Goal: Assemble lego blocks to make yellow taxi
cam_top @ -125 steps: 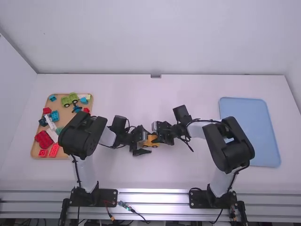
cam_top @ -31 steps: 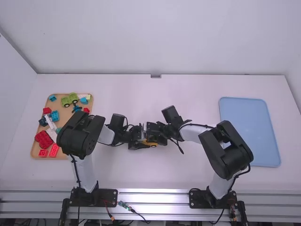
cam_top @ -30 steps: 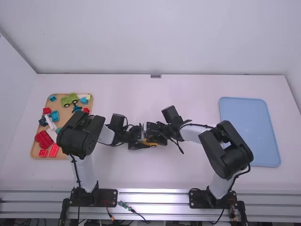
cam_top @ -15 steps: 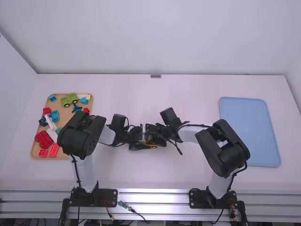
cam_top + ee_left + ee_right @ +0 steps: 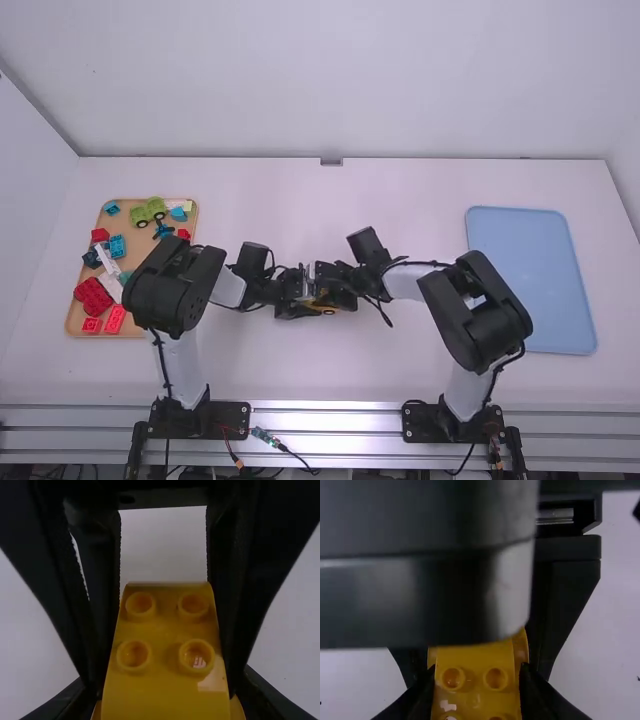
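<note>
Taking twelve o'clock as pointing up the high view, both tools are meeting near the middle of the white worktop (image 5: 330, 380). The left tool (image 5: 305, 300) is reaching in from nine o'clock and gripping the yellow car base (image 5: 327, 310), one wheel of which is showing. The right tool (image 5: 325, 288) is reaching in from three o'clock and holding its part-open fingers around the yellow studded block (image 5: 165, 650). The block is resting against or just beside the base; whether the two are locking together I cannot tell.

From the tools, the wooden tray (image 5: 133, 240) is lying between nine and ten o'clock, with the left arm (image 5: 175, 285) covering part of it. Going by the tray's own middle, the green wheeled piece (image 5: 148, 211) is sitting between twelve and one o'clock, and the light blue piece (image 5: 111, 208) is sitting between eleven and twelve. The blue brick (image 5: 117, 246) is lying toward eleven, the white strip (image 5: 106, 260) and the dark blue piece (image 5: 92, 258) toward ten, the large red piece (image 5: 92, 298) toward eight, and the flat red brick (image 5: 115, 318) between six and seven. The blue tray (image 5: 530, 280) is lying at three o'clock from the tools, well apart from them.
</note>
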`<control>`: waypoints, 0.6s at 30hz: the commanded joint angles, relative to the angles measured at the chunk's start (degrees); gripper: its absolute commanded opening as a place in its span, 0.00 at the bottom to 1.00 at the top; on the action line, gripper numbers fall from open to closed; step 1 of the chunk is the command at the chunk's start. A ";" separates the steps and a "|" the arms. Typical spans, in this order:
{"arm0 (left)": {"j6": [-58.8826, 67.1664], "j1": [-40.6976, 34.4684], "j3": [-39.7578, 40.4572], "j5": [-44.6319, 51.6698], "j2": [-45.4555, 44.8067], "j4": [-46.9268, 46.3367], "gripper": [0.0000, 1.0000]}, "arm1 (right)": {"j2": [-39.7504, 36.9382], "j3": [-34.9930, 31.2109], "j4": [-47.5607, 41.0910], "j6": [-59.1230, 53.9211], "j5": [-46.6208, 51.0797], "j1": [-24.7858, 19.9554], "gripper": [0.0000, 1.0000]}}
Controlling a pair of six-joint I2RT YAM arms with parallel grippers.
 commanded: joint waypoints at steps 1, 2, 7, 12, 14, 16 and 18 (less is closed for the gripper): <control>1.29 -0.74 -0.55 -0.85 0.79 -0.87 0.14 | -0.02 -0.13 0.22 -0.17 -0.37 -0.94 0.39; 1.27 -0.76 -0.55 -1.33 0.79 -1.14 0.14 | -0.48 -0.17 0.15 -0.20 -0.35 -0.85 0.39; 1.49 -0.76 -0.55 -1.33 0.79 -1.73 0.15 | -3.96 -0.20 -3.10 -1.75 -0.57 -1.44 0.39; 1.49 -0.74 -0.55 -1.20 0.76 -1.77 0.19 | -7.43 -0.26 -9.11 -5.40 -0.68 -3.98 0.39; 1.46 -0.61 -0.55 -1.33 0.79 -1.75 0.21 | -7.85 -0.26 -9.84 -5.33 -0.76 -4.92 0.39; 1.49 -0.39 -0.55 -1.22 0.79 -1.81 0.27 | -8.09 -0.26 -10.69 -5.35 -0.76 -6.49 0.39; 1.46 -0.42 -0.55 -1.27 0.79 -1.99 0.31 | -8.17 -0.26 -11.67 -5.40 -0.96 -7.98 0.39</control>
